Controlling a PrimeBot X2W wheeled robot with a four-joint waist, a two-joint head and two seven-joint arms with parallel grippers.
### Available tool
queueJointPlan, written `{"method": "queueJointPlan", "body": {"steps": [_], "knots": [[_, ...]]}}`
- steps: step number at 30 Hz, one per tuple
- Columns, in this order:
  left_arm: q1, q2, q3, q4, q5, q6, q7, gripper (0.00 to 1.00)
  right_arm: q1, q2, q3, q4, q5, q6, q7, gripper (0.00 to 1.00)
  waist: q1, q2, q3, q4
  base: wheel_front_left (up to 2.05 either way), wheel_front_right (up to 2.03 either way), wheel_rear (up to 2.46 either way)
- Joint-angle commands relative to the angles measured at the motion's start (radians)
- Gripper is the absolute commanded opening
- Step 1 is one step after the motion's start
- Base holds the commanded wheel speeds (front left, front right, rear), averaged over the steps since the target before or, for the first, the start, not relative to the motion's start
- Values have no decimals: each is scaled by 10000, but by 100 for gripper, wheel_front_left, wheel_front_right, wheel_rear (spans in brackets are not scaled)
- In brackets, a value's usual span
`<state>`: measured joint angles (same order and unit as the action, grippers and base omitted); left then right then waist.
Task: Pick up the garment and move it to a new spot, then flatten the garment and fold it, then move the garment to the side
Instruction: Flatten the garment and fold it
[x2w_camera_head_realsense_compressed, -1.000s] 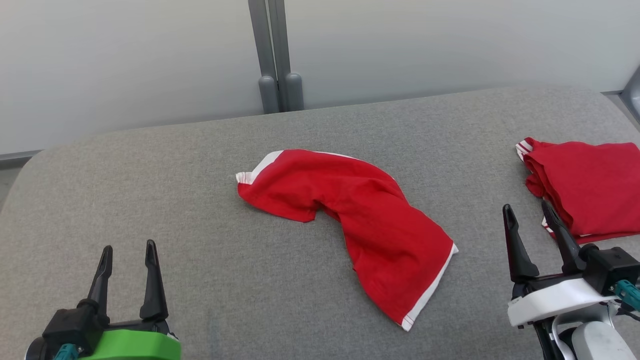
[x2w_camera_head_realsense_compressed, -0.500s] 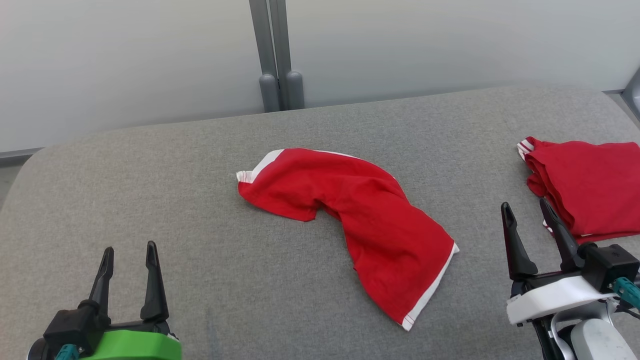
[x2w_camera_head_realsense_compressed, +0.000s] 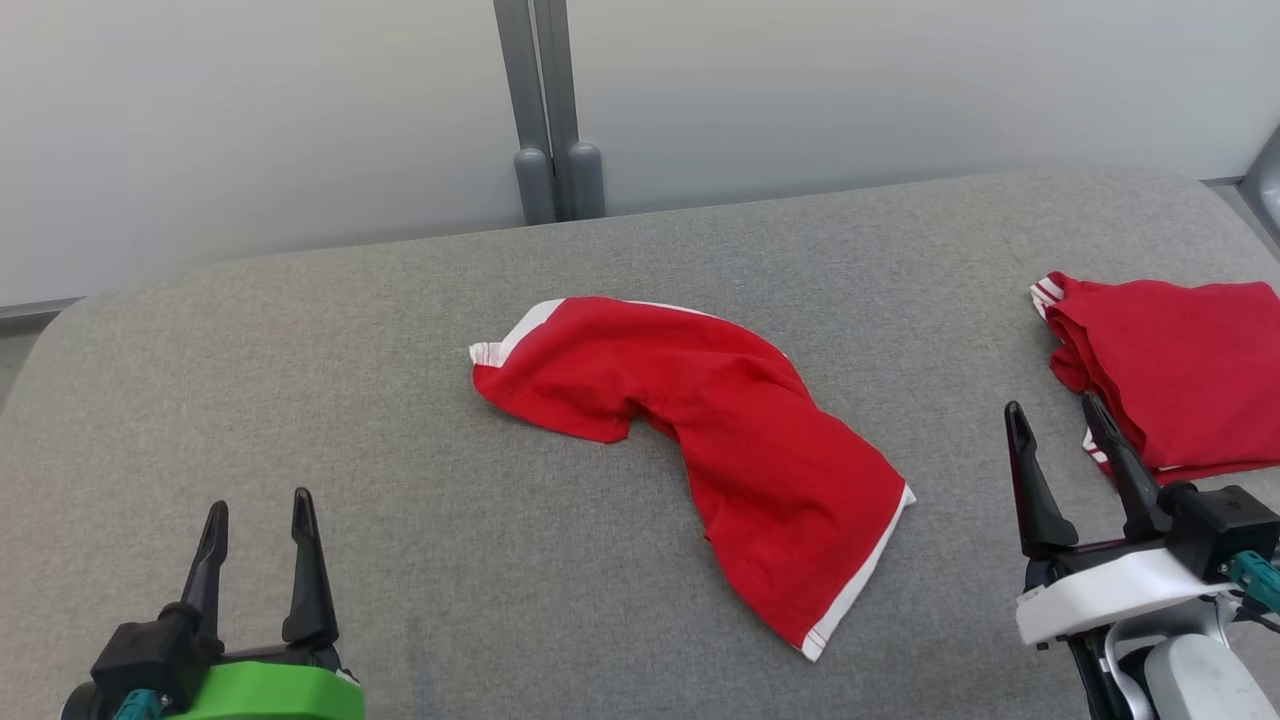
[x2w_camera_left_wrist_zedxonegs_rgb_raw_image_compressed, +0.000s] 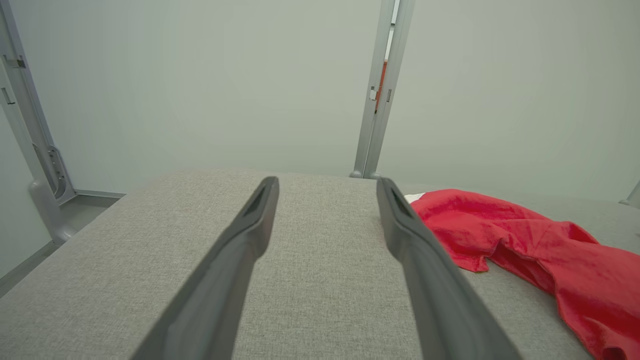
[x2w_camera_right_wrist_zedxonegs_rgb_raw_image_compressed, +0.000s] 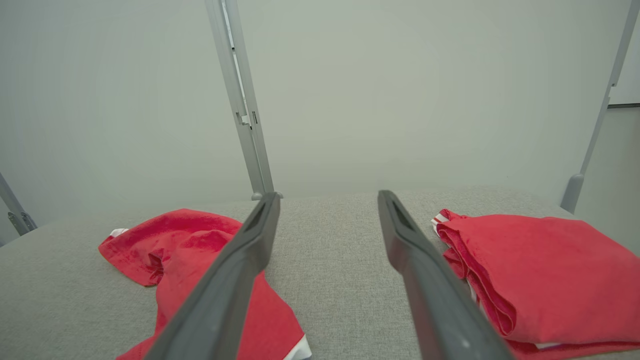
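A crumpled red garment (x2w_camera_head_realsense_compressed: 720, 440) with white trim lies in the middle of the grey padded table (x2w_camera_head_realsense_compressed: 300, 350); it also shows at the right of the left wrist view (x2w_camera_left_wrist_zedxonegs_rgb_raw_image_compressed: 525, 245) and at the left of the right wrist view (x2w_camera_right_wrist_zedxonegs_rgb_raw_image_compressed: 190, 250). My left gripper (x2w_camera_head_realsense_compressed: 258, 515) hovers open near the front left, well short of the garment. My right gripper (x2w_camera_head_realsense_compressed: 1055, 420) stands open at the front right, between the crumpled garment and a folded one, holding nothing.
A folded red garment (x2w_camera_head_realsense_compressed: 1170, 375) rests at the table's right edge, close beside my right gripper. A grey post (x2w_camera_head_realsense_compressed: 545, 110) stands behind the table against a pale wall. Bare grey surface stretches across the left half.
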<state>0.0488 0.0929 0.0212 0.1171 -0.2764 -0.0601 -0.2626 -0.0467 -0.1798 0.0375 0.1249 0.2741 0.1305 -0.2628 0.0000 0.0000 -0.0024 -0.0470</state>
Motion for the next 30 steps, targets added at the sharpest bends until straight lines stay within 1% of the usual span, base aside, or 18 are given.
{"method": "queueJointPlan", "body": {"steps": [1,5,9,13,16,20,23,30], "knots": [[-205,-29,-54,54,-80,-4,10,100,-106,-88,-71,32,51,5,-24,100,0,0,13,-21,0,0,0],[-370,-121,-566,40,-387,-254,623,100,-179,-226,-225,43,42,5,-24,100,0,0,113,-87,0,0,0],[-607,-243,-1542,3,-768,-452,1793,100,-302,-426,-480,23,7,5,-24,100,0,0,375,-238,0,0,0],[-851,-373,-2737,-206,-1952,-619,3115,100,-460,-469,-621,-64,46,5,-24,100,0,0,712,-532,0,0,0],[-979,-384,-3607,-241,-2767,-659,4219,100,-566,-393,-707,-114,45,5,-24,100,0,0,940,-808,0,0,0],[-1092,-393,-4474,-126,-3690,-710,5309,100,-725,-276,-724,-178,-3,5,-24,100,0,0,1204,-1224,0,0,0],[-1186,-382,-4843,124,-4208,-709,5870,100,-842,-158,-799,-240,-28,5,-26,100,0,0,1468,-1519,0,0,0],[-1685,-399,-5081,1088,-5582,-719,6611,100,-1042,35,-870,-339,-52,5,-24,100,0,0,1989,-1976,0,0,0]]}}
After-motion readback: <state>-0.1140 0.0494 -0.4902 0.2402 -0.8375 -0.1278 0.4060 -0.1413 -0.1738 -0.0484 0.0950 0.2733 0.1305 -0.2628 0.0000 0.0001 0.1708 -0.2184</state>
